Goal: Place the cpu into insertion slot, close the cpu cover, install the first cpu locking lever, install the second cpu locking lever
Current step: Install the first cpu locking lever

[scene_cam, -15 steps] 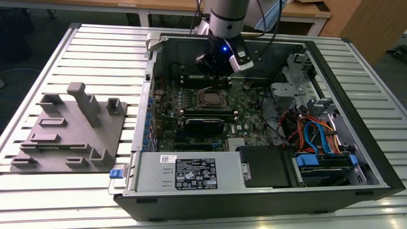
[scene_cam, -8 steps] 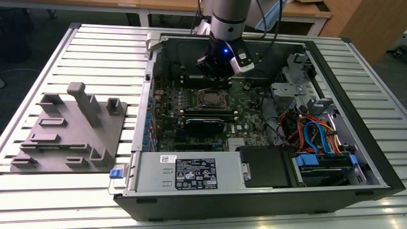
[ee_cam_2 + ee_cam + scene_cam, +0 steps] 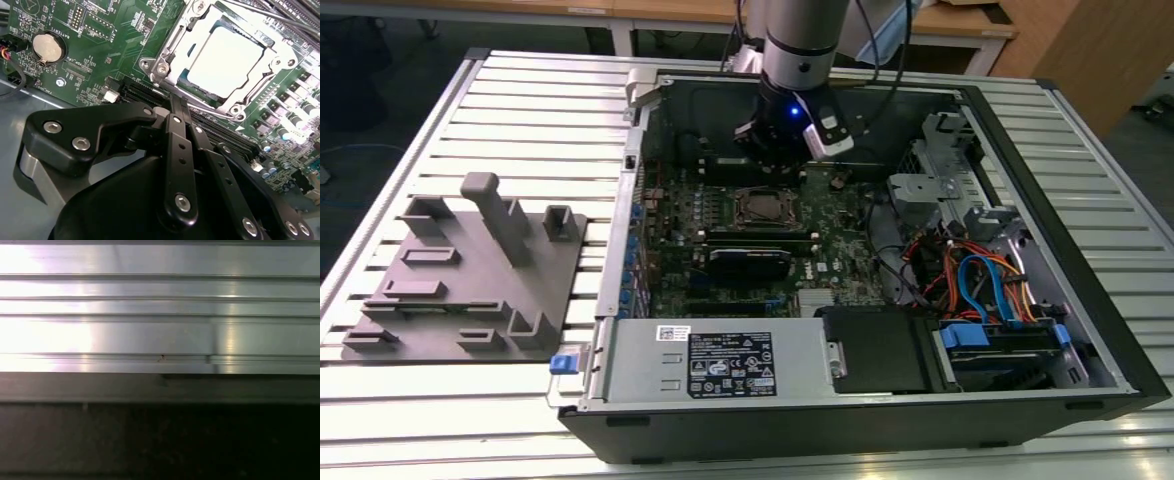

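Note:
The cpu (image 3: 227, 60) lies flat in the insertion slot (image 3: 761, 206), its pale metal top showing bright in the second wrist view. The cpu cover (image 3: 167, 47), a silver frame, lies down around the chip, which shows through its cut-out. My gripper (image 3: 176, 106) is shut with nothing between its black fingers. Its tips hang just off one edge of the socket frame, over a dark memory slot (image 3: 142, 91). In the exterior view the gripper (image 3: 774, 165) reaches down into the open case just behind the socket. The locking lever on the gripper's side lies down along the edge of the frame; how the one on the far side stands cannot be made out.
The green motherboard (image 3: 680, 235) sits inside an open computer case (image 3: 854, 420) on a slatted aluminium table (image 3: 160, 305). A coin battery (image 3: 46, 48) lies near the socket. Coloured cables (image 3: 974, 280) crowd the exterior view's right. A grey fixture (image 3: 467, 270) stands on the left.

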Motion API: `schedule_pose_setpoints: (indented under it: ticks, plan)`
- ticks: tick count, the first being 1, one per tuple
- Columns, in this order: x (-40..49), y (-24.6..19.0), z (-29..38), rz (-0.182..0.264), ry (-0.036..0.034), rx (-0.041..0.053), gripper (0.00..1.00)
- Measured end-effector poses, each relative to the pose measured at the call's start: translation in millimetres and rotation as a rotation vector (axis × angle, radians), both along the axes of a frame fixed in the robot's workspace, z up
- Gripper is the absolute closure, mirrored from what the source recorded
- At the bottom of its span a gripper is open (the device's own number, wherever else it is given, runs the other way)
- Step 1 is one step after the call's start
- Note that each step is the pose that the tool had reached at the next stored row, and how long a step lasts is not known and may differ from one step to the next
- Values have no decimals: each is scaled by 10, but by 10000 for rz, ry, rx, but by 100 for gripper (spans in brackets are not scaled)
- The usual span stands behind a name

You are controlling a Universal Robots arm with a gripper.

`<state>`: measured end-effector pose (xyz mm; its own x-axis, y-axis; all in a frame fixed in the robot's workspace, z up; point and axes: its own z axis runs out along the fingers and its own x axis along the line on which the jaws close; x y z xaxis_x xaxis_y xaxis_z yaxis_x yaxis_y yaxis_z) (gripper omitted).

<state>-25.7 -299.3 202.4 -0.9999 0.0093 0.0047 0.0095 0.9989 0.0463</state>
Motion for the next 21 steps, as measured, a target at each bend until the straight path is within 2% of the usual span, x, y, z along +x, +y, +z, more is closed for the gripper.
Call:
schedule_pose_setpoints:
  ticks: [8, 21]
  plan:
    - [12, 0, -37, -1, 1, 1, 90]
    - [13, 0, -9, 0, -1, 4, 90]
